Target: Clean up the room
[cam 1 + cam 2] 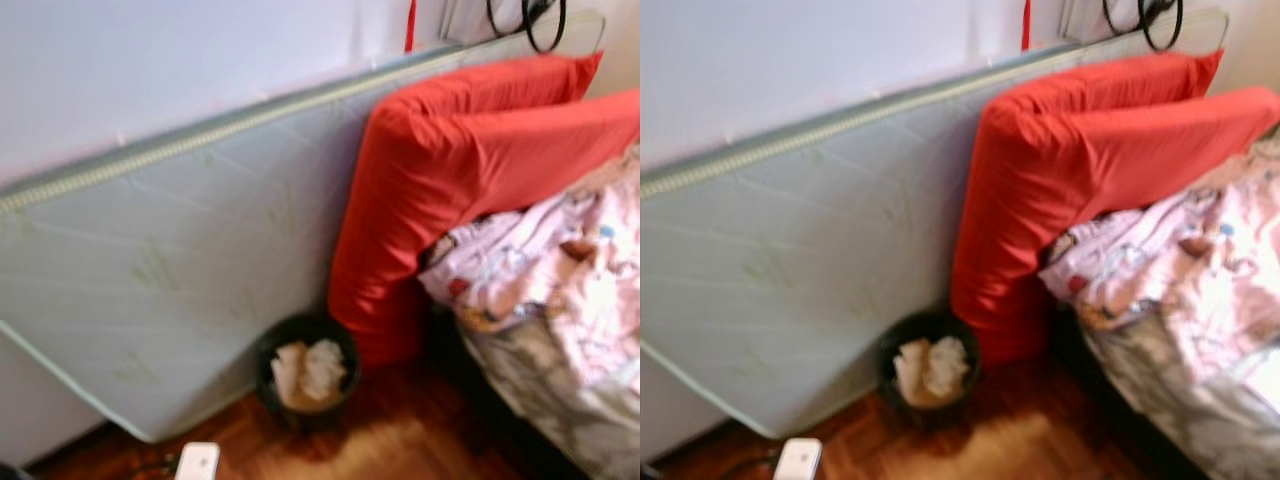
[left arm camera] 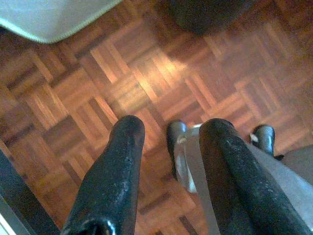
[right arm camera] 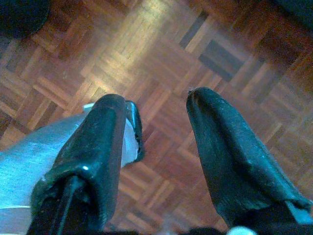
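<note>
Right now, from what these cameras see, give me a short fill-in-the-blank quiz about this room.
1. The black bin stands on the ____ floor.
2. The bin holds crumpled ____ paper.
3. The grey mattress leans against the ____.
4. The big cushions beside the bed are ____.

Missing words: wooden; white; wall; red

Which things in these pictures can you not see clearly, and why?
- Black bin: pale contents blurred in the eye views; paper or cloth, cannot tell.
- White object: cut off by the bottom edge.
- Black loops on the wall: cut off by the top edge.
- Bedding print: blurred.
</note>
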Robot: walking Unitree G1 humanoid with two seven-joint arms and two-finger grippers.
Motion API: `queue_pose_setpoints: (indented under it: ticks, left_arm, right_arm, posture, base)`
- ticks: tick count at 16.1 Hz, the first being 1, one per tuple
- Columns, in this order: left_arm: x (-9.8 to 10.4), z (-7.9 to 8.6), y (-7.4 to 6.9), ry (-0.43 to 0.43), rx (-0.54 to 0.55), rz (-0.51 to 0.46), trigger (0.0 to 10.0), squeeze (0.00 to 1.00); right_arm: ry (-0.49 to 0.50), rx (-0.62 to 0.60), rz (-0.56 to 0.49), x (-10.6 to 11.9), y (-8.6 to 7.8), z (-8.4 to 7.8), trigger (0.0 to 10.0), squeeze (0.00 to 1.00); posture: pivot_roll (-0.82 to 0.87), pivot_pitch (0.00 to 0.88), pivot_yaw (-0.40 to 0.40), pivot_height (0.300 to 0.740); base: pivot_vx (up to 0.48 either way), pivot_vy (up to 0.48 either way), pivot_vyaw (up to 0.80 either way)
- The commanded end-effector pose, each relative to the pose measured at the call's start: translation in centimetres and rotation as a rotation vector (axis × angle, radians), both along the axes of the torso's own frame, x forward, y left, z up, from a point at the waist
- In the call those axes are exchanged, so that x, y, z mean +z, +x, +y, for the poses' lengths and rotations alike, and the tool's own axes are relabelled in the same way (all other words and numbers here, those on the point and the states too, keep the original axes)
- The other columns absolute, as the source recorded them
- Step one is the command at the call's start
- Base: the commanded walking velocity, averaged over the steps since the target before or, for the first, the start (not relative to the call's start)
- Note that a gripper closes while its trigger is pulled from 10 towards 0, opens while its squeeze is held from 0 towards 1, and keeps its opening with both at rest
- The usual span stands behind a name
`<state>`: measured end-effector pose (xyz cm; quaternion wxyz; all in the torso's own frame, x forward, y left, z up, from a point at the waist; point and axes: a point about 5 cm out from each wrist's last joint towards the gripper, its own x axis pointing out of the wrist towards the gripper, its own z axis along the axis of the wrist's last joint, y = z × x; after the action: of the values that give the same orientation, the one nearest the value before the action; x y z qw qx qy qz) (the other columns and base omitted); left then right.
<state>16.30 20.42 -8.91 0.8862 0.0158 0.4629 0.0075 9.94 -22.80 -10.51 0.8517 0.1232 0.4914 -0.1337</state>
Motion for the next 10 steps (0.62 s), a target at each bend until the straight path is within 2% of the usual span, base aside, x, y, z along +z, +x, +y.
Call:
queue_pose_setpoints:
  ticks: [1,6,10]
  left_arm:
    - [-0.26,0.18,-0.58,0.003,0.009,0.03,10.0,0.0]
    - [-0.21,-0.26,-0.26,-0.009,0.013,0.023,10.0,0.0]
    - [-0.2,-0.43,-0.15,-0.011,0.005,0.025,10.0,0.0]
  right_arm:
    - [0.006,-0.013,0.01,-0.13,-0.33,0.18,10.0,0.0]
    - [0.008,-0.021,0.002,-0.06,-0.16,0.04,10.0,0.0]
    - [0.011,-0.026,-0.001,-0.03,-0.01,0.04,10.0,0.0]
  posture:
    - [0.04,0.0,0.012,0.74]
    - [0.05,0.015,0.001,0.74]
    - [0.05,0.019,-0.003,0.74]
  base:
    - [0.0,-0.281,0.0]
    - [0.0,-0.264,0.0]
    - [0.0,0.0,0.0]
